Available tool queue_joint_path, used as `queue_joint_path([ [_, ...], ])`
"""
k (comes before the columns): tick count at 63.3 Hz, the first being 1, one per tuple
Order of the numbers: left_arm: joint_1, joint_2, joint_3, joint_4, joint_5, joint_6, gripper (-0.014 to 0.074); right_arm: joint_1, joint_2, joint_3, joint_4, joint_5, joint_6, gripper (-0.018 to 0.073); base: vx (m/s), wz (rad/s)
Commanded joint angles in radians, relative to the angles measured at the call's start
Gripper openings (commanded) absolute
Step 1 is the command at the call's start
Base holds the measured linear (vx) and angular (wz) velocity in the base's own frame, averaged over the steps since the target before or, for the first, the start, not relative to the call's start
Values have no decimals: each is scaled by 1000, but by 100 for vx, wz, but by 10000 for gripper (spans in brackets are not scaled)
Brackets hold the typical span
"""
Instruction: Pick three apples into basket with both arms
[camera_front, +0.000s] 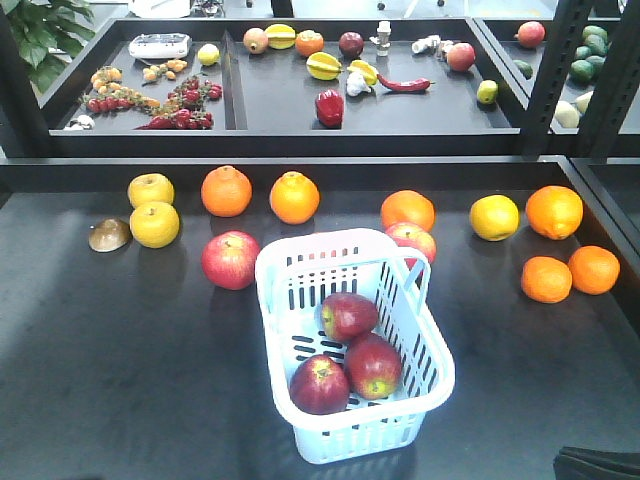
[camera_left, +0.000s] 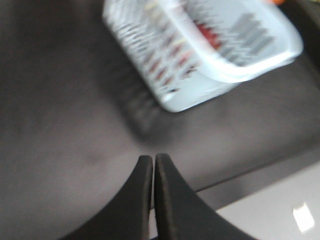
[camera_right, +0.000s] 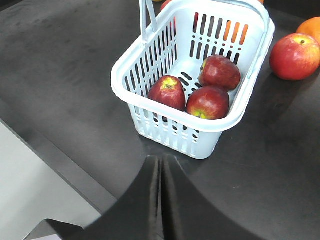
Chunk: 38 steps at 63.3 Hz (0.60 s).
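The pale blue-white basket (camera_front: 420, 385) stands on the dark table, front centre. Three dark maroon apples lie inside it: one at the back (camera_front: 349, 316), one at the front left (camera_front: 319, 385), one at the front right (camera_front: 374, 365). The right wrist view shows the basket (camera_right: 150, 107) and the same three apples (camera_right: 167, 91) (camera_right: 219, 72) (camera_right: 207, 102). My right gripper (camera_right: 160, 161) is shut and empty, above the table, well clear of the basket. My left gripper (camera_left: 153, 158) is shut and empty above bare table; the blurred basket (camera_left: 200, 92) lies beyond it.
A brighter pinkish-red apple (camera_front: 230, 260) lies left of the basket, another (camera_front: 412, 240) behind its handle (camera_front: 418, 283). Oranges (camera_front: 227, 191) (camera_front: 555, 211) and yellow fruit (camera_front: 154, 224) line the table's back. A raised shelf (camera_front: 300, 140) with mixed produce stands behind. A dark arm part (camera_front: 598, 464) shows bottom right.
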Motion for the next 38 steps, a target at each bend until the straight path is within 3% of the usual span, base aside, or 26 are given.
queue_joint_path([
  [1,-3,-8,61,51,-149,-199,-6,-1,8,-23,22,-54,-8,-5,0,0],
  [5,-3,-29,104,91,-174,-252,-6,-1,8,-23,22,-54,-8,-5,0,0],
  [12,-3,-86,154,150,-234,-245,-6,-1,8,-23,22,-54,-8,-5,0,0],
  [21,4,-209,151,353,-282,-135,-6,-1,8,-23,23,-54,-8,-5,0,0],
  [26,47,-298,151,399,-291,-89,-6,-1,8,-23,23,-54,-8,-5,0,0],
  [38,226,-530,152,401,-221,-55,-6,-1,8,-23,23,-54,-8,-5,0,0],
])
